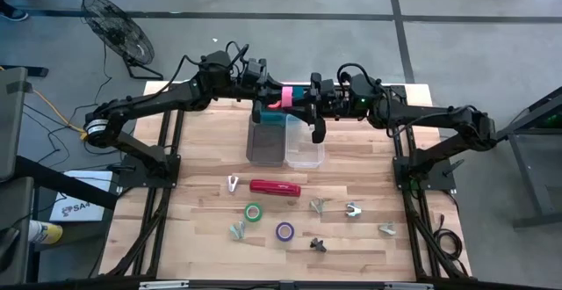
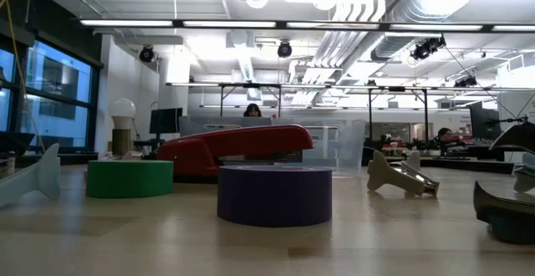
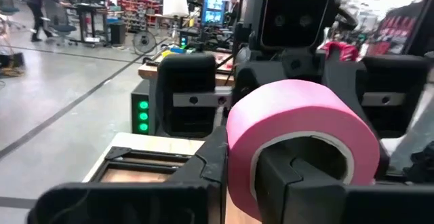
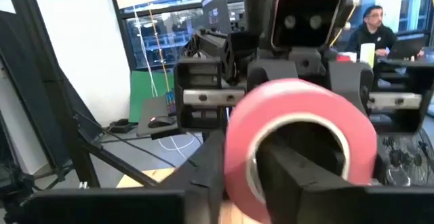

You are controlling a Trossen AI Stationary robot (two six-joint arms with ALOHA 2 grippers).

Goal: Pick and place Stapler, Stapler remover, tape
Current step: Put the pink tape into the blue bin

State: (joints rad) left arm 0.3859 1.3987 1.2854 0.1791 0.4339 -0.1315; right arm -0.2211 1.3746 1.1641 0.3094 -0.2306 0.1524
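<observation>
While both arms meet, pink tape point(image 1: 286, 96) (upright) sits between left pincer point(image 1: 279, 97) fingers.

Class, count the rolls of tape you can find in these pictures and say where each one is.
3: a green roll and a purple roll on the table below the stapler, and a pink roll held between both grippers above the bins.
</observation>
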